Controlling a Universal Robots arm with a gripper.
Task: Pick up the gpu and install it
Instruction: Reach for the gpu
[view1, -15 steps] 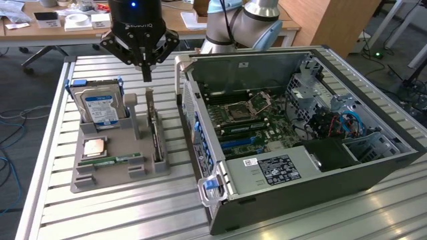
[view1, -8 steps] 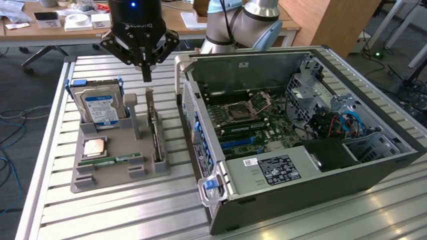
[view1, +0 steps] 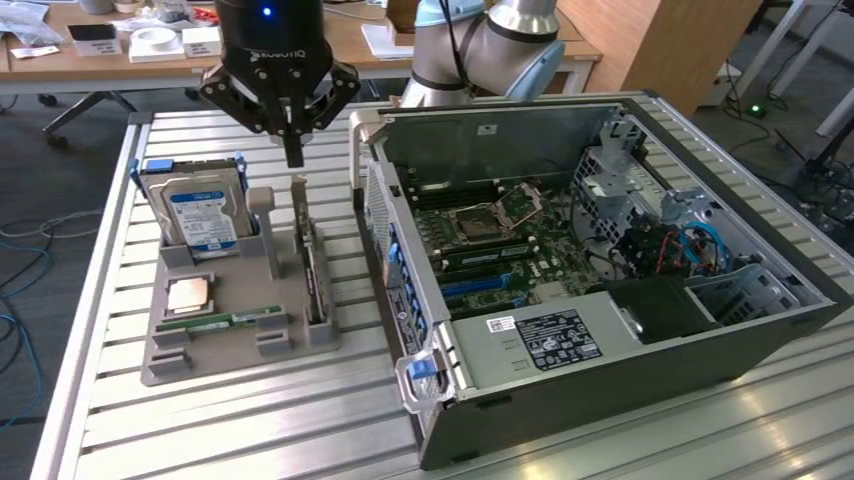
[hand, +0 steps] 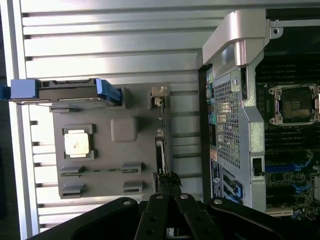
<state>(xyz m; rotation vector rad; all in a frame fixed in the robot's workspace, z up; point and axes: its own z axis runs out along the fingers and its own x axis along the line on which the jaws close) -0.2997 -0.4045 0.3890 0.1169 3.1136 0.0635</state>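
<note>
Holder (view1: 227, 360) on the table (view1: 200, 430), exterior view's left: hard drive (view1: 200, 215) upright in the back bay, CPU (view1: 187, 293) flat in its recess, RAM on edge in its slots, gpu (view1: 307, 250) on edge in the slot nearest the case (view1: 641, 390). Gripper (view1: 294, 152) hangs above the gpu's middle, jaws clenched on nothing. Pick-up and install are both left to do. Case lies open at the right, motherboard (view1: 494, 240) bare, no gpu seated.

arm (view1: 514, 45): silver-grey tubes, pale-blue joint caps | end effector (view1: 294, 152): black linkages, white lettering, blue light
</note>
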